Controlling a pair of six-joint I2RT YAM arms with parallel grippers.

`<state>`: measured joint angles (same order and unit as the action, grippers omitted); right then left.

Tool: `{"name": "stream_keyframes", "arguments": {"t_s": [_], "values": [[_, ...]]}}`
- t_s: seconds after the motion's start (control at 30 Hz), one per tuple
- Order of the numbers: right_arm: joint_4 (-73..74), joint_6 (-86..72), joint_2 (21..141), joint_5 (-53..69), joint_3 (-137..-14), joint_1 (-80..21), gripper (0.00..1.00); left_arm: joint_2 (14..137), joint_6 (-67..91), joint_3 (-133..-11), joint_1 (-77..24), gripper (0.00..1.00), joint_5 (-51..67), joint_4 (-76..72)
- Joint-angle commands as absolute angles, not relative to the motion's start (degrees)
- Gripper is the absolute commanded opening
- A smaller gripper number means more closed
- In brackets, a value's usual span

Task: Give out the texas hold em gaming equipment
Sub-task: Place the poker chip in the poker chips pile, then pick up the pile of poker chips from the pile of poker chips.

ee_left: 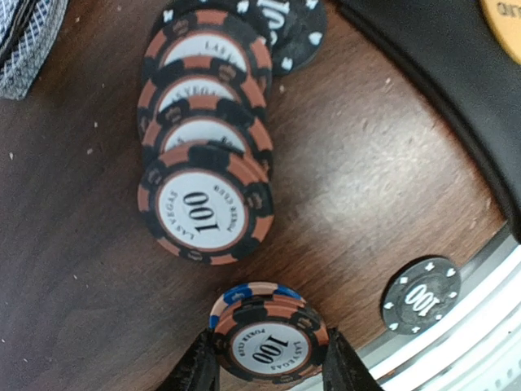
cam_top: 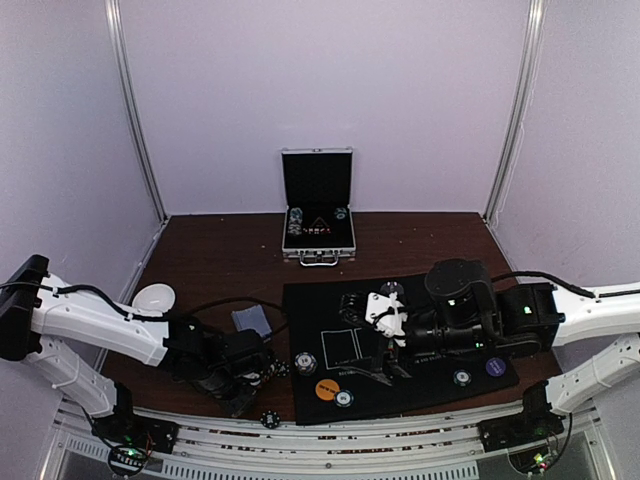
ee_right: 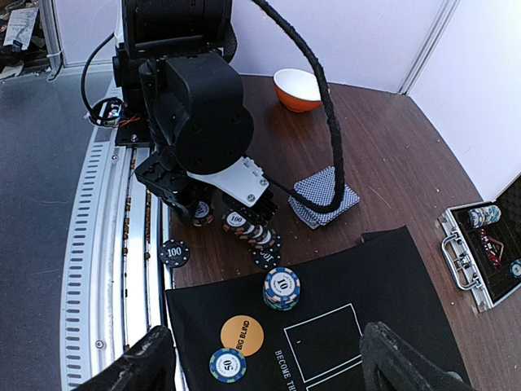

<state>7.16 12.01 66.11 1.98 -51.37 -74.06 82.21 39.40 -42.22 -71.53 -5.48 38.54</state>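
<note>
My left gripper is shut on a short stack of orange-and-black 100 poker chips with a blue-edged chip at its back, held just above the wooden table. Beyond it lies a leaning row of orange 100 chips. A loose black 100 chip rests by the table's rail. The grey-blue card deck lies under the left arm's cable. My right gripper hangs open over the black mat, above a blue 10 chip stack, an orange BIG BLIND button and a blue 50 chip.
A silver case stands open at the back of the table with chips inside. An orange-and-white bowl sits at the left. A purple button and one chip lie on the mat's right end.
</note>
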Motion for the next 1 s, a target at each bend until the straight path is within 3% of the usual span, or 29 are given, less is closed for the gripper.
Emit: {"name": "stream_keyframes", "arguments": {"t_s": [0.0, 0.2, 0.4, 0.63, 0.8, 0.97], "values": [[7.11, 11.60, 65.25, 1.58, -51.27, -74.07, 0.81, 82.56, 40.44, -41.36, -71.72, 0.43, -5.48, 37.40], [6.90, 11.60, 65.19, 1.72, -51.21, -74.08, 0.81, 81.93, 41.37, -41.75, -71.72, 0.68, -5.80, 38.05], [7.29, 11.47, 65.50, 1.95, -51.68, -74.07, 0.81, 82.94, 40.84, -41.05, -71.72, 0.71, -4.86, 37.17], [7.27, 11.47, 65.31, 1.67, -51.53, -74.09, 0.81, 86.29, 39.84, -40.05, -71.72, 0.64, -3.33, 34.72], [7.68, 11.43, 65.23, 1.43, -51.70, -74.09, 0.81, 87.58, 39.60, -39.70, -71.72, 0.51, -3.34, 34.58], [7.67, 11.51, 65.20, 1.21, -51.68, -74.09, 0.81, 87.05, 39.15, -39.53, -71.72, 0.32, -3.47, 34.29]]}}
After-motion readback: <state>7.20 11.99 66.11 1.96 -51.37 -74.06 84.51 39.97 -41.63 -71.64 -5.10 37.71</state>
